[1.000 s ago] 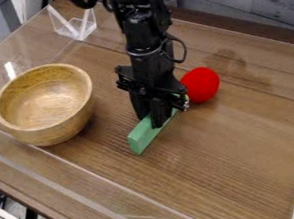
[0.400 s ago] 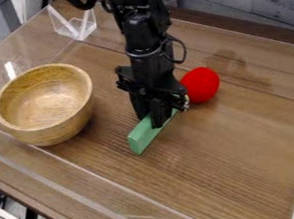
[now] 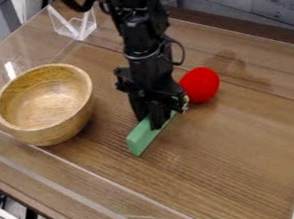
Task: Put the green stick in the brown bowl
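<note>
The green stick is a flat light-green bar lying tilted on the wooden table, its near end pointing to the front left. My gripper stands straight down over its far end, fingers shut on that end of the bar. The brown bowl, round, wooden and empty, sits to the left of the gripper, about a hand's width away from the stick.
A red strawberry-like toy lies just right of the gripper. Clear acrylic walls ring the table along the front and sides. A clear plastic holder stands at the back left.
The gripper has shifted very slightly to the left; the stick stays in its fingers with its near end on the table.
</note>
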